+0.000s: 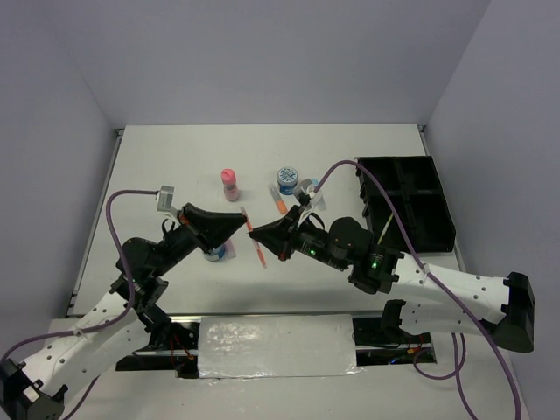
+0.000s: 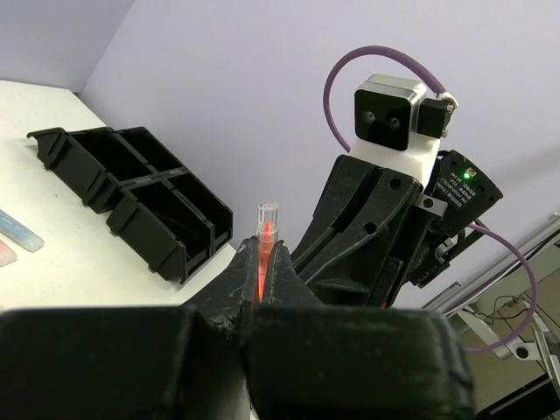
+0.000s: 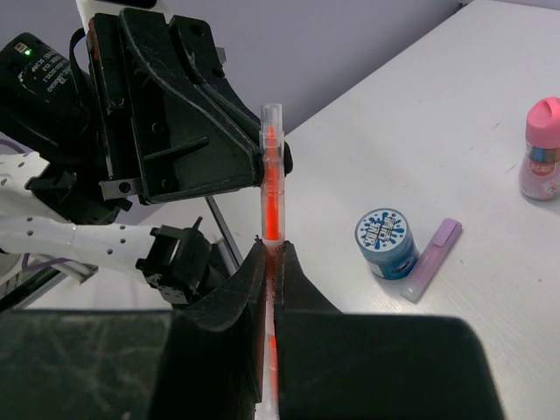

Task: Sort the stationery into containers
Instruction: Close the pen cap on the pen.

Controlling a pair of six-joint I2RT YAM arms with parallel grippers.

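Top external view: left end effector (image 1: pixel 244 222) and right end effector (image 1: pixel 260 236) both pinch one thin orange pen (image 1: pixel 260 255) above the desk (image 1: pixel 175 166), tips nearly meeting.

We see a white worktop (image 1: pixel 166 157) enclosed by plain pale lilac walls (image 1: pixel 262 61) at the back and on both sides. At its near edge lies a glossy whitish sheet (image 1: pixel 276 346), perhaps plastic film, and beside it we make out thin loose wires (image 1: pixel 402 353).
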